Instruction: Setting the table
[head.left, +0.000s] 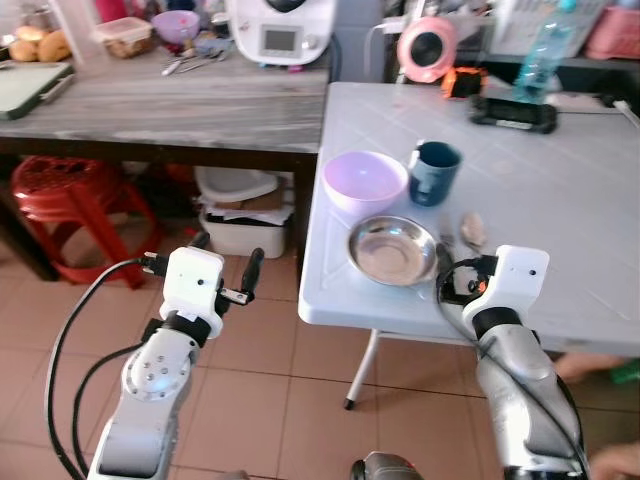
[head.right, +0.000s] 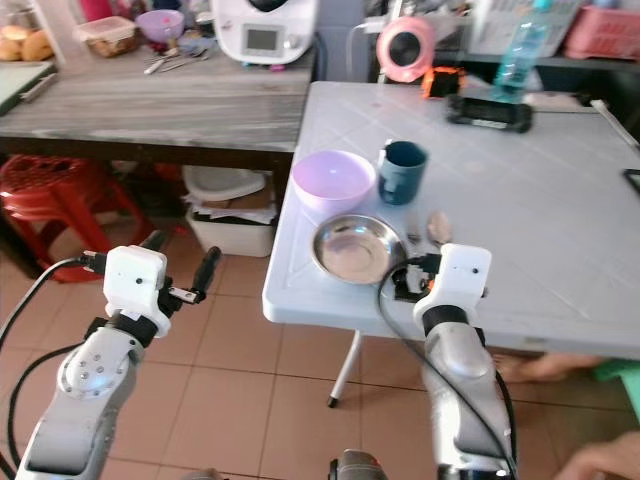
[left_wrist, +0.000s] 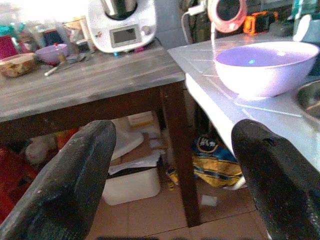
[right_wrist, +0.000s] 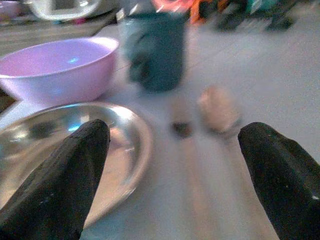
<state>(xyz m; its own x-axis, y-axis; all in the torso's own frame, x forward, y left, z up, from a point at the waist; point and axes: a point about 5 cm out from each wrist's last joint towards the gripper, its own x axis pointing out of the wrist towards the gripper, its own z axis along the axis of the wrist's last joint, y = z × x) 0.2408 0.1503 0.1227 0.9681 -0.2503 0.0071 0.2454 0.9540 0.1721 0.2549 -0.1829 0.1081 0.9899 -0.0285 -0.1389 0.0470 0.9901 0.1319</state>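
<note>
White table (head.left: 560, 200): right end effector (right_wrist: 170, 165) released beside steel plate (head.left: 392, 250); left end effector (left_wrist: 170, 165) released.

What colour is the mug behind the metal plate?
Dark teal mug; clearest in the left eye view.

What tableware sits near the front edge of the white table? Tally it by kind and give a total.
Bowls: 2, the lilac plastic bowl and the steel bowl
Mugs: 1, the dark teal mug
Utensils beside the steel bowl: 2, the spoon and a smaller piece too blurred to name
Total: 5
</note>
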